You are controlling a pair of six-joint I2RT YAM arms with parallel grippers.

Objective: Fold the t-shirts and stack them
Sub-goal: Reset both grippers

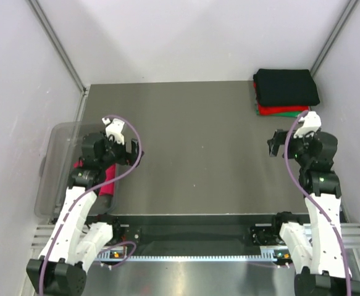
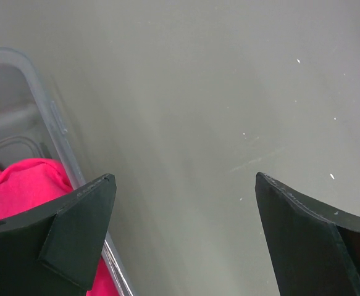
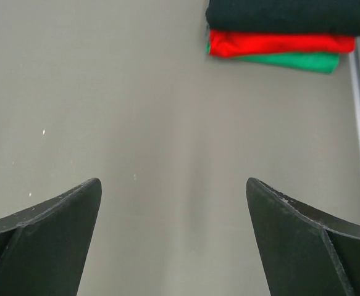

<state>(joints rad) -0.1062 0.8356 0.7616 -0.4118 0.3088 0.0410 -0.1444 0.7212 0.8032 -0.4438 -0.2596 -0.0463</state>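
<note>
Now: three shirts lie folded and stacked at the far right corner of the table. The black t-shirt is on top, the red t-shirt under it and the green t-shirt at the bottom, edges roughly flush. The magenta t-shirt sits crumpled and unfolded in the clear bin at the table's left side.

Left gripper hangs over bare table just beside the bin's rim, fingers wide apart, nothing between them. Right gripper hovers over bare table near the stack, fingers likewise spread and empty.

Judgement: three of four appear done, and the step in hand is fetching the last shirt. The next move calls for the left arm to swing over the bin wall, drop in and pinch a good fold of magenta cloth. It must then lift the cloth clear of the rim and lay it on the open middle of the table. The right arm is probably needed to help spread it flat. Watch for cloth snagging on the bin's edge during the lift.
</note>
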